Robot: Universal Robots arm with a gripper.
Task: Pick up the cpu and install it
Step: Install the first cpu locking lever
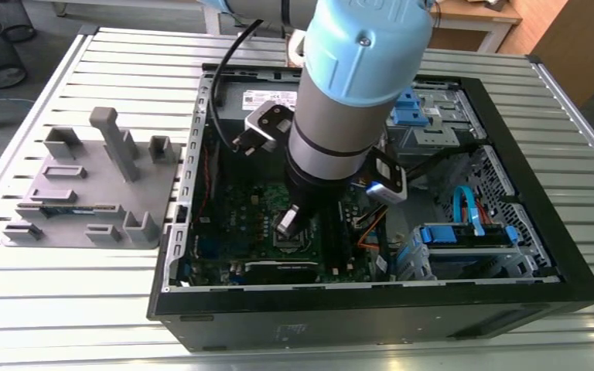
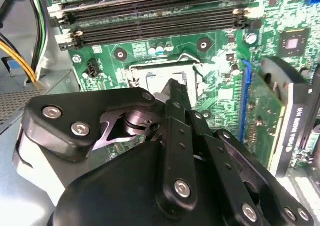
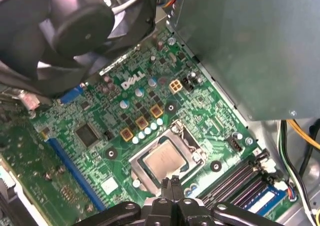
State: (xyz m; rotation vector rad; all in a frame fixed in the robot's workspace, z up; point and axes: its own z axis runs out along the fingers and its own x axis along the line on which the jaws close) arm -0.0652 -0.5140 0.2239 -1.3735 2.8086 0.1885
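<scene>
The fingers [image 3: 166,190] of the gripper [image 3: 172,181] are pressed together with nothing between them. Their tips hang just over the CPU socket [image 3: 190,141], at its edge nearest the memory slots [image 3: 240,182]. The cpu [image 3: 164,162], a small dull silver square, lies inside the socket's metal frame on the green motherboard [image 3: 120,172] and looks level there. In the exterior view the arm reaches down into the open computer case [image 1: 380,317], with the gripper directly above the socket.

The risks from here are a judgement. If the chip is not fully seated, a downward push from the closed tips could tilt it and bend the socket's contacts. A sideways drift could scrape the frame or knock the small parts beside the socket.
</scene>
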